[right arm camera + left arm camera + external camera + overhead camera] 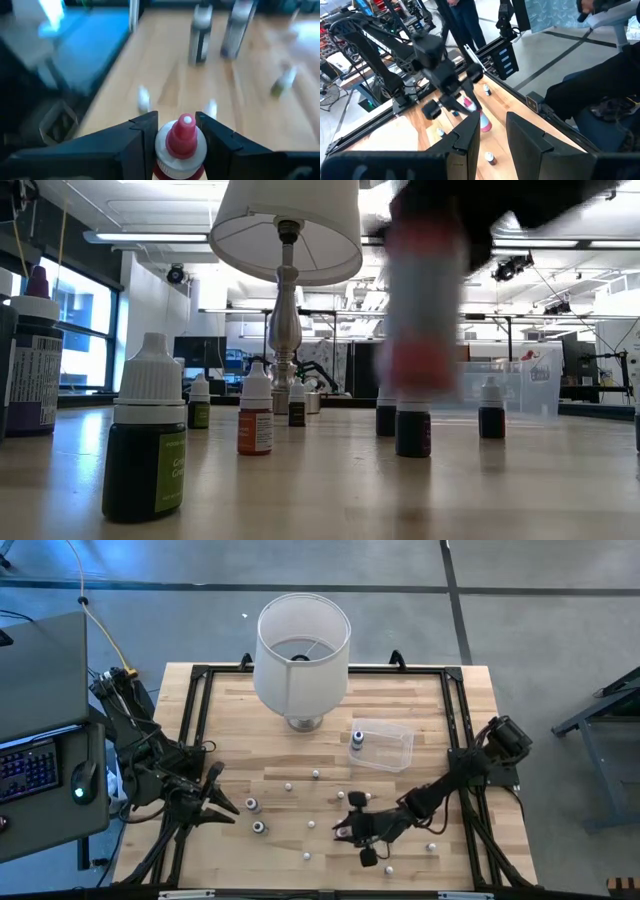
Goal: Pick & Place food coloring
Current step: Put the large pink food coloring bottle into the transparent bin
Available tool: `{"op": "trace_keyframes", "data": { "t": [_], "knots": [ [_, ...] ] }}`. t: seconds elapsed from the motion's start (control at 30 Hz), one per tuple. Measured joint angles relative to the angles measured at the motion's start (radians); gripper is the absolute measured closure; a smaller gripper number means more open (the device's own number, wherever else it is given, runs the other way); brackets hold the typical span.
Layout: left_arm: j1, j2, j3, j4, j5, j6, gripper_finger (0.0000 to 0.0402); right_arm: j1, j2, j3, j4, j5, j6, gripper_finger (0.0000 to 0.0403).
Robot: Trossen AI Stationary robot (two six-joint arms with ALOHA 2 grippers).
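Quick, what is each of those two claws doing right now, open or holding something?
Left gripper: open, holding nothing.
Right gripper: closed on a red-tipped food coloring bottle.

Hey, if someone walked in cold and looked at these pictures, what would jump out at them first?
Probably the big white lampshade on its metal stand at the table's far edge, towering over the tiny white-capped food coloring bottles scattered across the wooden table. Next, the right gripper near the front edge, its fingers closed around a red-tipped bottle. A clear plastic tub sits beside the lamp.
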Motion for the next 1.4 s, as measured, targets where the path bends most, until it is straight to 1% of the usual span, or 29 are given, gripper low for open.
{"op": "trace_keyframes", "data": {
  "t": [0.1,0.17,0.23,0.33,0.37,0.4,0.43,0.47,0.5,0.6,0.63,0.7,0.8,0.9,1.07,1.2,1.27,1.4],
  "knots": [
    [0.0,0.0,0.0,0.0,0.0,0.0,0.0309,0.001,-0.065,0.001,0.076,0.058,-0.073,0.0295],
    [0.0,0.0,0.0,0.0,-0.001,0.0,0.0309,0.002,-0.117,0.001,0.072,0.139,-0.16,0.0295],
    [0.0,0.0,0.0,0.0,-0.002,0.0,0.0309,0.0,-0.168,0.001,0.04,0.301,-0.259,0.0295],
    [0.0,0.0,0.0,0.0,-0.002,0.0,0.0309,-0.025,-0.237,0.001,-0.073,0.615,-0.341,0.0295],
    [0.0,0.0,0.0,0.0,-0.002,0.0,0.0309,-0.041,-0.253,0.001,-0.129,0.721,-0.325,0.0295],
    [0.0,0.0,0.0,0.0,-0.002,0.0,0.0309,-0.063,-0.264,0.001,-0.194,0.816,-0.274,0.0295],
    [0.0,0.0,0.0,0.0,-0.003,0.0,0.0309,-0.088,-0.272,0.001,-0.276,0.879,-0.197,0.0295],
    [0.0,0.0,0.0,-0.001,-0.004,0.0,0.0309,-0.115,-0.278,0.001,-0.369,0.89,-0.106,0.0295],
    [0.0,0.0,0.0,-0.002,-0.005,0.0,0.0309,-0.144,-0.279,0.001,-0.458,0.863,-0.014,0.0295],
    [0.0,0.0,0.0,-0.008,-0.007,0.0,0.0309,-0.234,-0.262,0.001,-0.651,0.68,0.265,0.0292],
    [0.0,0.0,0.0,-0.01,-0.008,0.0,0.0309,-0.261,-0.249,0.001,-0.689,0.627,0.334,0.0292],
    [0.0,0.0,0.0,-0.021,-0.008,0.0,0.0309,-0.304,-0.218,0.001,-0.733,0.562,0.408,0.0293],
    [0.0,0.001,0.0,-0.031,-0.009,0.0,0.0309,-0.346,-0.171,0.001,-0.731,0.516,0.414,0.0294],
    [0.0,0.0,0.0,-0.035,-0.01,-0.001,0.0309,-0.371,-0.131,0.001,-0.693,0.504,0.395,0.0294],
    [0.0,0.0,0.0,-0.047,-0.01,-0.001,0.0309,-0.404,-0.098,0.001,-0.64,0.511,0.394,0.0288],
    [0.0,0.0,0.0,-0.049,-0.01,-0.001,0.0309,-0.426,-0.088,0.001,-0.636,0.545,0.394,0.0291],
    [0.0,0.0,0.0,-0.047,-0.01,-0.001,0.0309,-0.441,-0.088,0.001,-0.636,0.52,0.394,0.029],
    [0.0,0.0,0.0,-0.048,-0.01,-0.001,0.0309,-0.471,-0.087,0.001,-0.635,0.431,0.394,0.0274]
  ]
}}
